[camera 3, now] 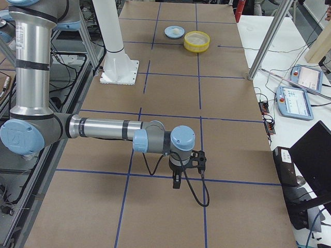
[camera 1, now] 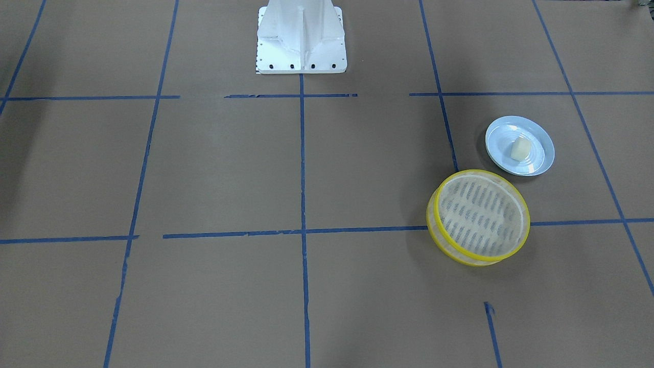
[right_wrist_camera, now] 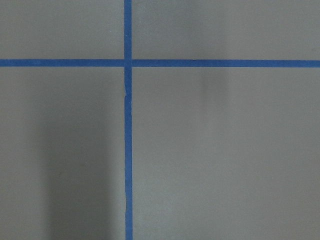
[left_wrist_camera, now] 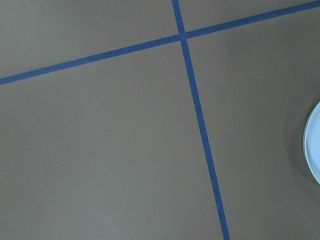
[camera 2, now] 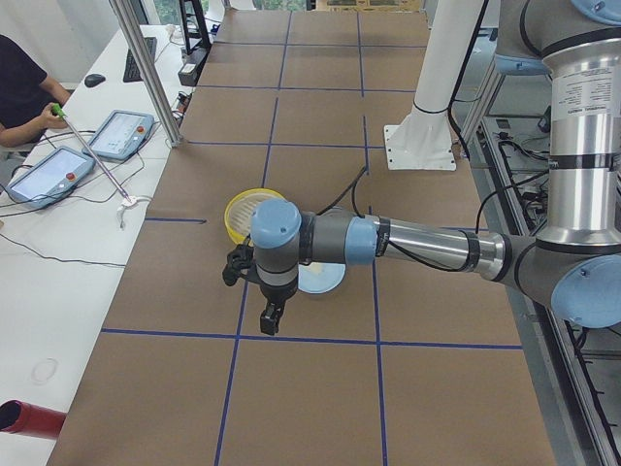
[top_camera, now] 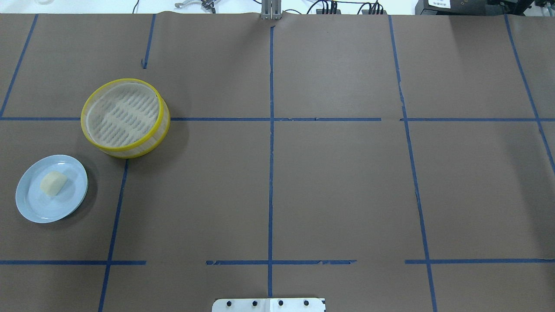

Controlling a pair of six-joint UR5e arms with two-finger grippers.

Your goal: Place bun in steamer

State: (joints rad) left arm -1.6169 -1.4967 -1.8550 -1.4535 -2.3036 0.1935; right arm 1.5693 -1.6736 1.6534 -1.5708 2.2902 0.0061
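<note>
The cream-white bun (camera 1: 519, 148) (top_camera: 53, 183) lies on a pale blue plate (camera 1: 498, 135) (top_camera: 30, 208) on the robot's left side of the table. The yellow-rimmed steamer (camera 1: 480, 217) (top_camera: 123, 116) stands just beyond the plate, with nothing in it. My left gripper (camera 2: 270, 316) hangs above the table in front of the plate in the exterior left view. My right gripper (camera 3: 177, 182) hangs above the table's other end in the exterior right view, far from the steamer (camera 3: 197, 41). Both grippers are open. A sliver of the plate (left_wrist_camera: 314, 150) shows in the left wrist view.
The white robot pedestal (camera 1: 301, 36) stands at the table's robot side. Blue tape lines form a grid on the brown table cover. A side table with tablets (camera 2: 116, 136) and a metal post (camera 2: 146, 68) stands beyond the far edge, with a seated operator (camera 2: 19, 92).
</note>
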